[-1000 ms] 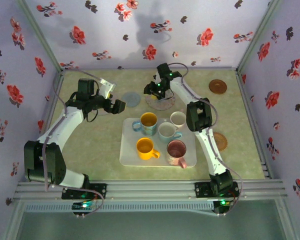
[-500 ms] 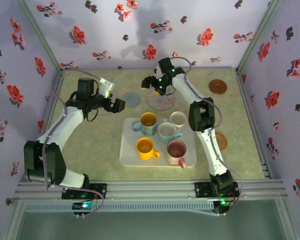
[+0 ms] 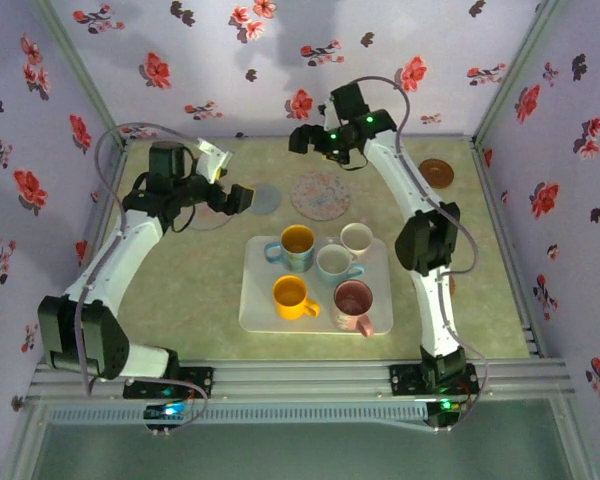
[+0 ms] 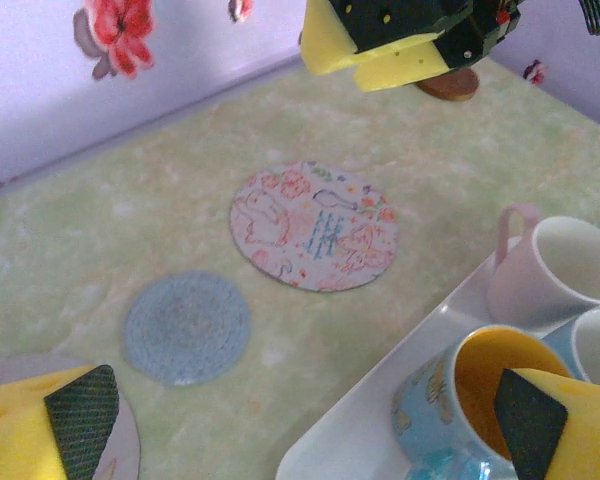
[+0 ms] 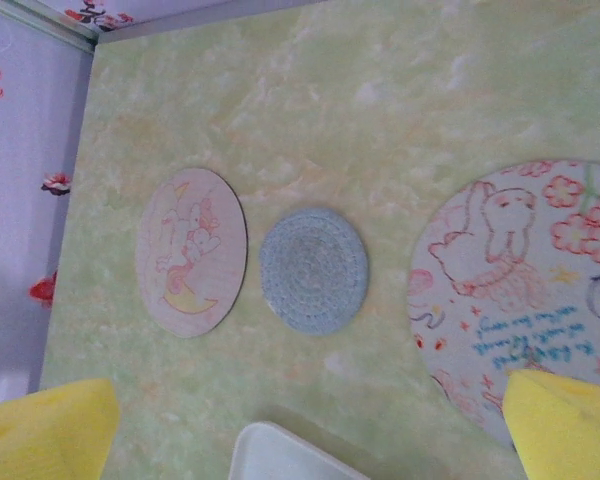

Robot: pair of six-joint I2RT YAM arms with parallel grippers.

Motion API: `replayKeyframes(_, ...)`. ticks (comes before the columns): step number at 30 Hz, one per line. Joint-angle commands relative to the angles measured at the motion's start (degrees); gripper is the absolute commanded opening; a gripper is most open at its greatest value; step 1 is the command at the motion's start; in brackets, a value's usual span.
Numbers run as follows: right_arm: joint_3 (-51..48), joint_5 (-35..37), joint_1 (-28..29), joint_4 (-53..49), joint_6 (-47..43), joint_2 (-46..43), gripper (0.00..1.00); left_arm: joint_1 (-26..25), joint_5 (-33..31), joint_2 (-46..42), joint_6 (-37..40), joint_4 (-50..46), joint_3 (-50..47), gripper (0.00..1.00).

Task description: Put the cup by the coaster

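Several cups stand on a white tray: a blue cup with a yellow inside, a white cup, a pale cup, a yellow cup and a pink cup. A patterned round coaster and a small blue coaster lie behind the tray. My left gripper hangs open left of the blue coaster, with the blue cup near its right finger. My right gripper is open, raised above the table behind the patterned coaster. Neither gripper holds anything.
A coaster with a pink drawing lies left of the blue coaster. A brown coaster sits at the back right, another beside the right arm. Flowered walls close in three sides. Bare table lies left of the tray.
My right gripper has opened wide and lifted off the patterned coaster, moving back toward the rear wall. The left gripper has risen slightly. The cups have not moved.
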Motion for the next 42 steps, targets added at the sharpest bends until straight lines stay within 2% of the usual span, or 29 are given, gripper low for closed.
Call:
replayKeyframes(1,-3.8,5.7,-0.3,-3.1,-3.2,-5.7,1.00,-1.9,0.7,-1.8,3.0,-2.9,2.9,1.00)
replayKeyframes(13,-24.0,16.2,-0.3,-5.8,-3.4,-24.1,0.95,-9.4,1.1,-4.3,3.2,-1.3,1.9,0.99)
replayKeyframes(22,-44.4,25.2,-0.6,-7.4,2.3,-40.9,0.82,-14.5,3.4,-7.7,2.4,2.1,-3.9,1.00)
replayKeyframes(32,-63.4,32.9,-1.4,-10.5,12.3,-56.7,0.64,-19.8,4.1,-10.7,-2.1,13.4,-12.9,1.00)
replayKeyframes(42,-77.4,34.8,-6.7,-13.3,18.4,-65.4,0.41,-22.9,2.0,-9.1,-4.1,19.8,-18.2,0.99)
